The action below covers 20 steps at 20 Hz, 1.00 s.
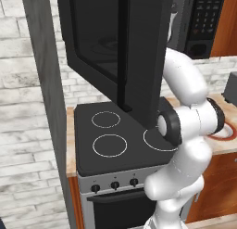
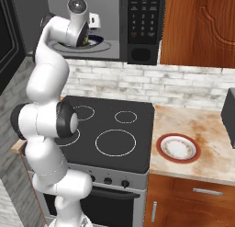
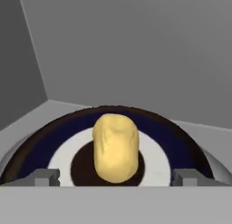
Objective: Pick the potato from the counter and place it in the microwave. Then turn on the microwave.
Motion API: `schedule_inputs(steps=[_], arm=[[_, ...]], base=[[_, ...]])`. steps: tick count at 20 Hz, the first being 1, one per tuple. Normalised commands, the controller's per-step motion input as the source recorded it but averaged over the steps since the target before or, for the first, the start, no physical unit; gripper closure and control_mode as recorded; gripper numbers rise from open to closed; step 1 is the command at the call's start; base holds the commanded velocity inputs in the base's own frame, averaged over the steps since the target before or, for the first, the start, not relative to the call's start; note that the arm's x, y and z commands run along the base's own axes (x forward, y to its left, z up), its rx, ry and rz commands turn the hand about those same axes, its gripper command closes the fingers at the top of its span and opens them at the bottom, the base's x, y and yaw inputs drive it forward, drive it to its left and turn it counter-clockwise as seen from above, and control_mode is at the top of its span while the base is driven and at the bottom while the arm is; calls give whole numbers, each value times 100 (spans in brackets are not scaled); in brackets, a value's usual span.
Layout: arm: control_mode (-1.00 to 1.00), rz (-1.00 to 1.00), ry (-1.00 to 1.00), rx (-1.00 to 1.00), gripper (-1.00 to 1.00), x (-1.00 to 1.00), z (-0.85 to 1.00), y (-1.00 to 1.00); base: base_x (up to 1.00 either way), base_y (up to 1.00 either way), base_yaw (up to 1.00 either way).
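The potato (image 3: 115,148), a yellowish oval lump, lies on the dark-rimmed turntable plate (image 3: 54,143) inside the grey cavity of the microwave (image 2: 140,19). My gripper (image 3: 115,177) is open just above it. Its two fingertips (image 3: 45,177) stand far apart on either side of the potato and touch nothing. In the right base view the arm reaches up into the cavity, with the gripper (image 2: 89,36) over the turntable plate (image 2: 103,46). The microwave door (image 1: 115,47) hangs wide open to the left. The counter (image 2: 202,139) lies below to the right.
A black stovetop (image 2: 114,129) with white rings sits under the microwave. A white plate with a red rim (image 2: 178,148) rests on the counter beside it. A dark box (image 2: 229,113) stands at the counter's right edge. Wooden cabinets (image 2: 197,24) hang right of the microwave.
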Motion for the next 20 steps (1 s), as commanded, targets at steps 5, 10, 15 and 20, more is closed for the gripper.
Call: schedule_inputs(steps=[5, 10, 15, 20], arm=[[-100, -8, 0, 8, -100, -96, 18, -43], [-100, -9, 0, 4, -100, -100, 13, -35], [-100, -9, 0, 1, -100, -100, 0, -24], [-100, -11, 0, 0, -100, -100, -5, -13]], base=[[0, 0, 0], [0, 0, 0], [0, 0, 0], [0, 0, 0]])
